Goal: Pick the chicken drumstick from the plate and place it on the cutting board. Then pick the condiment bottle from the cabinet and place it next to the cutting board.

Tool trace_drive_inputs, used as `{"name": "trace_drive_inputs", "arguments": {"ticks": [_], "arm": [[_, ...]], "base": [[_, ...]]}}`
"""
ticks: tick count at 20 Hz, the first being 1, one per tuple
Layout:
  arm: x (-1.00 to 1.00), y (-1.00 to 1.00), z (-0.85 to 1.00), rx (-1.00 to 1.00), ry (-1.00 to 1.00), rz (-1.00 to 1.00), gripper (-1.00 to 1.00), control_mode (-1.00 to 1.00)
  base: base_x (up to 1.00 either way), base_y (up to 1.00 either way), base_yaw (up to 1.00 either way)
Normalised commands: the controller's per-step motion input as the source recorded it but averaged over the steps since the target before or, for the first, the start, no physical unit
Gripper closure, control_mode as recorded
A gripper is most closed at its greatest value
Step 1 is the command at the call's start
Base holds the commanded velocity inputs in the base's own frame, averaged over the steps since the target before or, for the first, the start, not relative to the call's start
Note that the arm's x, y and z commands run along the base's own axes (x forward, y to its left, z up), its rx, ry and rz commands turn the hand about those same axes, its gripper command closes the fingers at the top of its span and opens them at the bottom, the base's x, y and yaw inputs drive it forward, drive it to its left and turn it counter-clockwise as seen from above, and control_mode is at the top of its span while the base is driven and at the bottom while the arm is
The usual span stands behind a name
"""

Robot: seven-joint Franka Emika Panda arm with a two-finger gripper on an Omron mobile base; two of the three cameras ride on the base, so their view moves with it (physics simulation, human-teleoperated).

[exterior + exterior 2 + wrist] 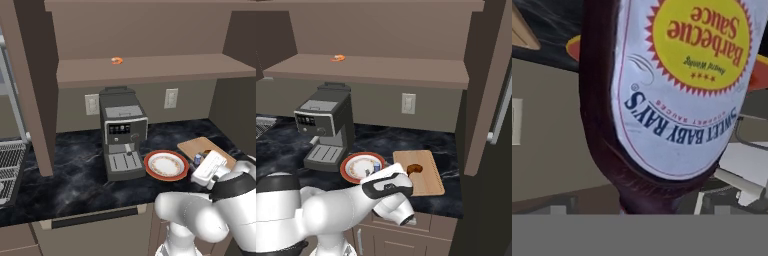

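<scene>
Looking along my gripper [200, 161], I see the barbecue sauce bottle [662, 100] between its open fingers, label upside down (blue cap peeking out in the left base view). It sits lower right there, between the plate [166, 165] and cutting board [421, 172], where the chicken drumstick [414, 169] lies.

Drumstick [414, 169] on cutting board [426, 185], plate [348, 169] left of it
</scene>
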Motion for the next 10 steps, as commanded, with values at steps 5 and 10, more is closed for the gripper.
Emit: {"name": "trace_drive_inputs", "arguments": {"ticks": [5,10], "arm": [[-0.01,0.0,0.24,0.01,0.0,0.0,-1.0,-1.0],[-0.08,0.0,0.27,0.0,0.0,0.0,-1.0,-1.0]], "base": [[0.0,0.0,0.0],[0.0,0.0,0.0]]}}
